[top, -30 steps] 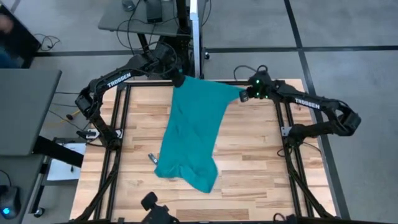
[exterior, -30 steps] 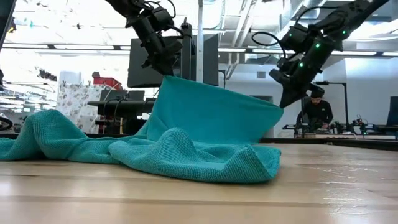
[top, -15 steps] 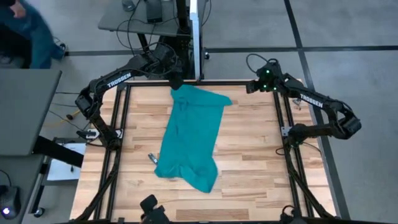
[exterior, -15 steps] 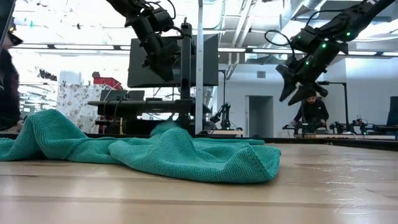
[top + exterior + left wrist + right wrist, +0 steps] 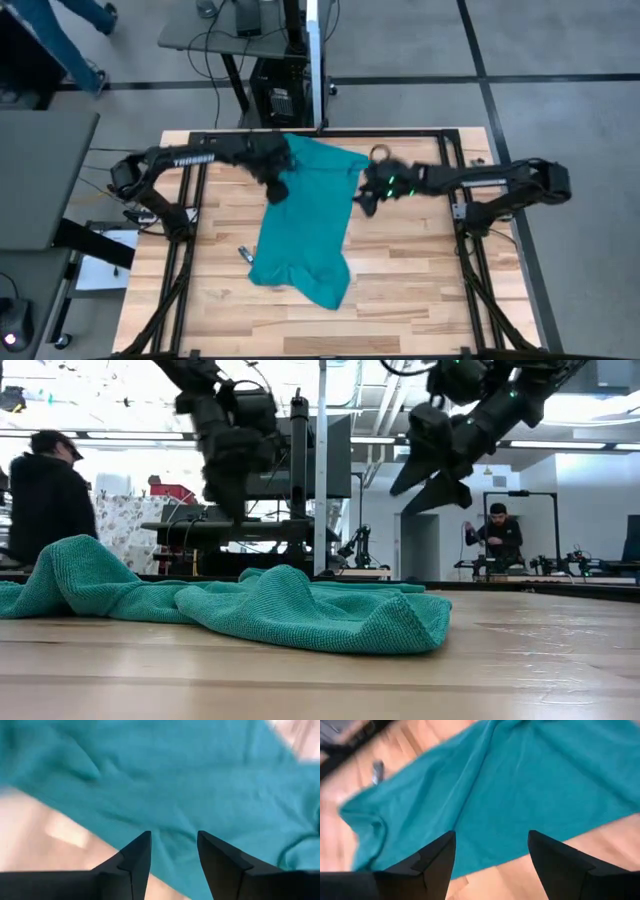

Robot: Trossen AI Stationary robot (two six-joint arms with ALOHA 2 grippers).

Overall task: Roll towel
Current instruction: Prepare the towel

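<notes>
Both tools have let go, and the towel has dropped flat onto the counter.

Nearest me, the towel (image 5: pixel 305 225) bunches toward the counter's (image 5: pixel 420 290) near edge, then runs back to the far edge. I've spread both tools and carry nothing: the left tool (image 5: pixel 278 186) has come down over its left margin, the right tool (image 5: pixel 362 200) beside its right margin. Unrolled, so I judge rolling starts now. Only the low view shows the 2 tools clear above the cloth.
</notes>
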